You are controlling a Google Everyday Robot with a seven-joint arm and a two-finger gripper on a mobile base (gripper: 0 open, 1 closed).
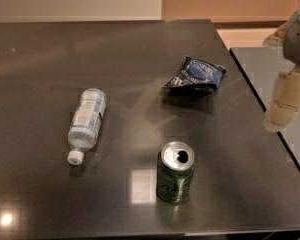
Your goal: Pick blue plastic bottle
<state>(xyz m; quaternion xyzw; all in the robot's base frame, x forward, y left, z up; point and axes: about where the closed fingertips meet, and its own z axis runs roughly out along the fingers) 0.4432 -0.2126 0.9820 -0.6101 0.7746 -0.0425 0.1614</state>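
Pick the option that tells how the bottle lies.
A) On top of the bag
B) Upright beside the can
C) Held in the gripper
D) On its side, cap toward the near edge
D: the bottle lies on its side on the table, white cap toward the near edge, apart from the can and the bag; the gripper hangs at the right edge of the view, far from it.

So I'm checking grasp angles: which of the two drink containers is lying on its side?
The blue plastic bottle, cap toward the camera; the green can stands upright. The gripper is at the far right.
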